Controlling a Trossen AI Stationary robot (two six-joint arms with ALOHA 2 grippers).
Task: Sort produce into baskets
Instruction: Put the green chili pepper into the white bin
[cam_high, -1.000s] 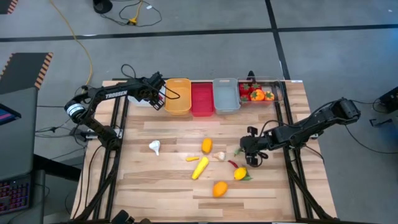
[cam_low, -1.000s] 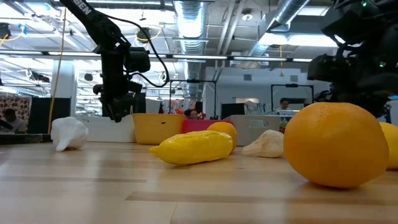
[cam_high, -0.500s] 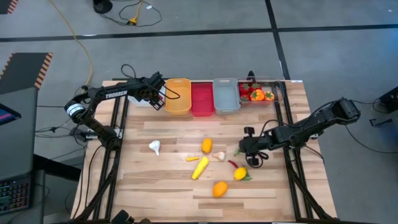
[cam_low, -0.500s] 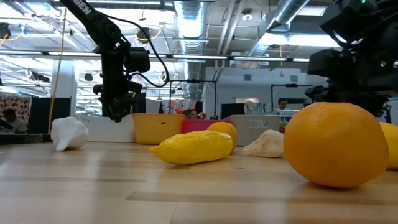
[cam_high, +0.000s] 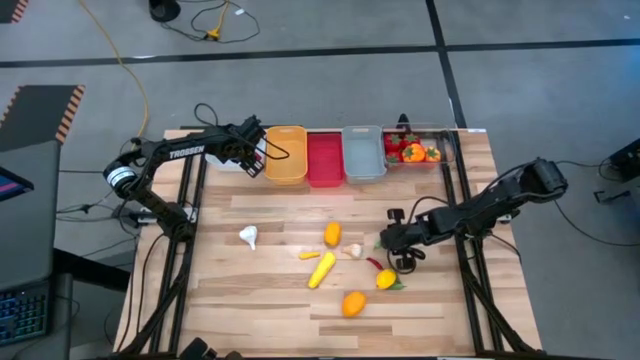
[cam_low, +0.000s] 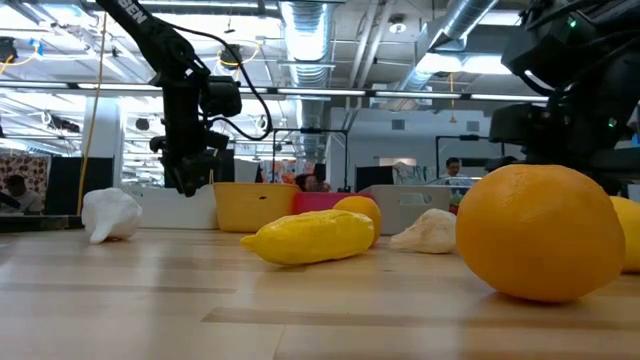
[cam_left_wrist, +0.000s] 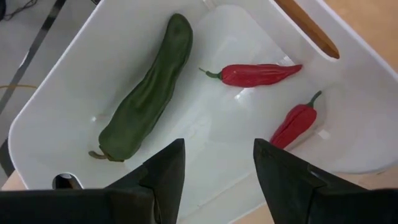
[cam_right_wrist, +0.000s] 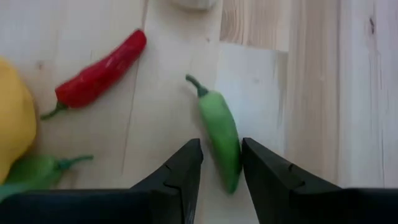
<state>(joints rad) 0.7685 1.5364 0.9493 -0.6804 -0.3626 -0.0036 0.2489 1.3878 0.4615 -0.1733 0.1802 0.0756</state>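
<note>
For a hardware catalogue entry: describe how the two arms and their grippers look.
Both arms are dark, jointed links. The left arm carries white TROSSEN lettering on its forearm, a pale band near its base and a loose black cable looping beside the left gripper. The right gripper has two dark, wedge-shaped fingers; thin black cables trail around it in the high view.

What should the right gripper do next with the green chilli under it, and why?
Probably lower a little more and close. In the right wrist view the green chilli lies flat on the table, its lower end between the open fingers of the right gripper, but not yet clamped. The left gripper waits, open and empty, over the white bin.
</note>
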